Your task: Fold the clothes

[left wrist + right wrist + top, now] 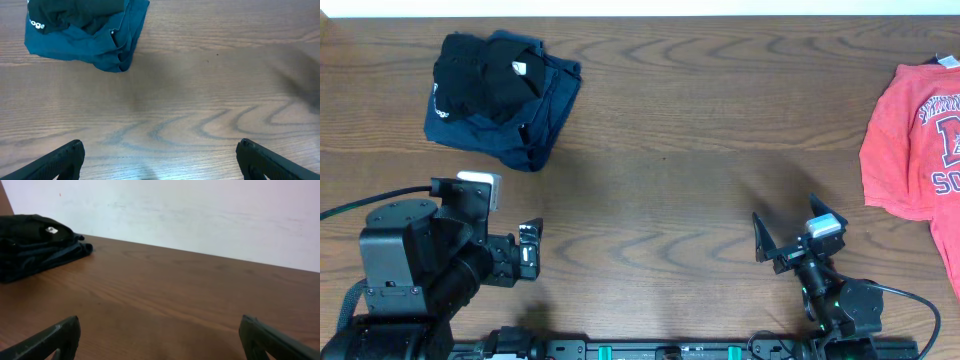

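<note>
A folded black T-shirt (480,72) with a small white tag lies on top of a folded navy garment (542,110) at the far left of the wooden table (660,170). The pile also shows in the left wrist view (85,42) and in the right wrist view (35,242). A coral-red lettered T-shirt (915,140) lies spread at the right edge, partly out of frame. My left gripper (159,157) is open and empty over bare wood near the front left. My right gripper (160,337) is open and empty near the front right.
A pale wall (200,215) stands behind the table's far edge. A black cable (370,203) runs from the left arm's wrist off the left edge. A dark rail (670,350) runs along the table's front edge.
</note>
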### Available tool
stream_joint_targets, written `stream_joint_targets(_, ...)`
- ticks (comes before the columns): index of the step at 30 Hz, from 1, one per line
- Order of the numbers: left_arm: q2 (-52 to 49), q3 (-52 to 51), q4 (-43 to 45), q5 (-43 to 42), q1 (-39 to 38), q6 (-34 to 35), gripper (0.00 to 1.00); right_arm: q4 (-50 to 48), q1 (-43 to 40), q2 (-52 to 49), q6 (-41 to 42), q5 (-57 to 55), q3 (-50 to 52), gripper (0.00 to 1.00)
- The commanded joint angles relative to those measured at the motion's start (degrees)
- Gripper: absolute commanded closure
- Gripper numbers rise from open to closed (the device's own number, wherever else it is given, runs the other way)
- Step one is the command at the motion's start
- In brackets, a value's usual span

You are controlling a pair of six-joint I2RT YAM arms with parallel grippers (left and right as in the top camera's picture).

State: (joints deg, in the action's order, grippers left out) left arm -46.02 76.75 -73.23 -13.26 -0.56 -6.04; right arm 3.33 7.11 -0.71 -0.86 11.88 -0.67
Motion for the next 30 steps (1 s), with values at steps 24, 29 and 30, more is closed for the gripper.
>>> stream_joint_targets(24,12.9,-21.0,34.2,0.9,-0.5,-2.4,0.02,-0.2,0.4,0.4,0.0,-0.5,0.3,0.01)
stream_joint_targets(29,23.1,-35.3,45.4,0.7,-0.5,-2.5,0.02,-0.2,0.4,0.4,0.0,-0.5,0.3,0.01)
stream_joint_targets(30,24.9,-37.3,46.7,0.7,-0.5,-2.5,0.02,-0.2,0.4,0.4,0.0,-0.5,0.3,0.01)
